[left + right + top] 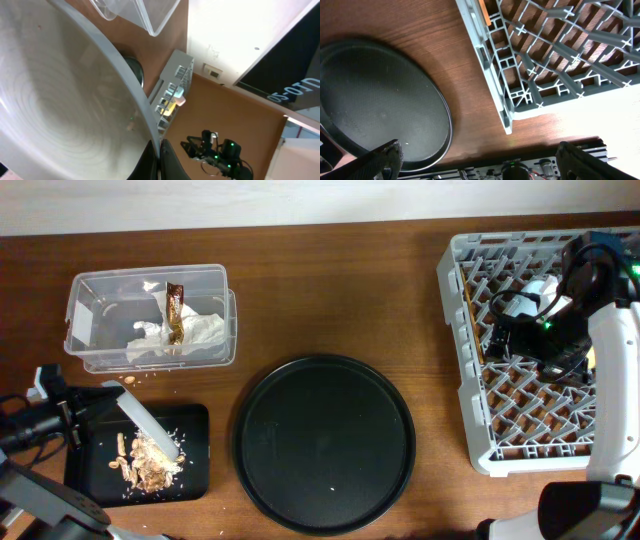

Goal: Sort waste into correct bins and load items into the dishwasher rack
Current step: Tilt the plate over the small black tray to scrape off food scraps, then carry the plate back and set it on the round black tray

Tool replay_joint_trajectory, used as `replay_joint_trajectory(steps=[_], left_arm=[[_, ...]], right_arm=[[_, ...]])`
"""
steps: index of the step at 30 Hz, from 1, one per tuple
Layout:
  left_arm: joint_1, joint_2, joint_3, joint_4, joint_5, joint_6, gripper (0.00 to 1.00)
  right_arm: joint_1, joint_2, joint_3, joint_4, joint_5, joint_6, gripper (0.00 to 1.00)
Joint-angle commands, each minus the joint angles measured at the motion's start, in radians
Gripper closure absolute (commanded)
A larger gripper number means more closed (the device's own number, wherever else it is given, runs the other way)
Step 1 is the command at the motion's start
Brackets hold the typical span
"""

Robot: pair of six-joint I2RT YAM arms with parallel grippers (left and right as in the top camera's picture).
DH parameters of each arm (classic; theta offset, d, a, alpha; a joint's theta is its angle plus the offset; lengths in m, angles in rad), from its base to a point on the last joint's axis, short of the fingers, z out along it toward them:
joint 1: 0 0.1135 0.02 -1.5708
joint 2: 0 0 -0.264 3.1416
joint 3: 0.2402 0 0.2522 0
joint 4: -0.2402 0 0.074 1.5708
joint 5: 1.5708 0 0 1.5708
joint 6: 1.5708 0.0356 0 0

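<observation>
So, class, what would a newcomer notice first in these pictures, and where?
The big round black tray fills the middle of the table. At right stands the large grey rack. At lower left, a plate tilts on edge over scraps in the small black tray.

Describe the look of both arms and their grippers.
The right arm has white links, black joints, looping black cables and a green light near the wrist; the right gripper has broad black fingers. The left arm is grey-white, the left gripper black.
</observation>
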Motion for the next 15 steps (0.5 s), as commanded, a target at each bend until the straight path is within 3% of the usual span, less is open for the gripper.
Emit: replay_joint_trajectory(steps=[1, 8, 11, 15], left_arm=[[0.010, -0.021, -0.003, -0.003, 0.048, 0.038, 0.99], [0.014, -0.027, -0.003, 0.022, 0.055, 0.063, 0.99], [0.008, -0.045, -0.017, -0.006, 0.023, 0.021, 0.99], [0.005, -0.090, -0.022, 0.102, 0.051, -0.015, 0.99]], right_arm=[[-0.006, -0.021, -0.002, 0.000, 0.009, 0.005, 0.01], [-0.006, -0.021, -0.002, 0.000, 0.009, 0.005, 0.01], [-0.006, -0.021, -0.002, 0.000, 0.009, 0.005, 0.01], [-0.006, -0.021, -0.002, 0.000, 0.009, 0.005, 0.01]])
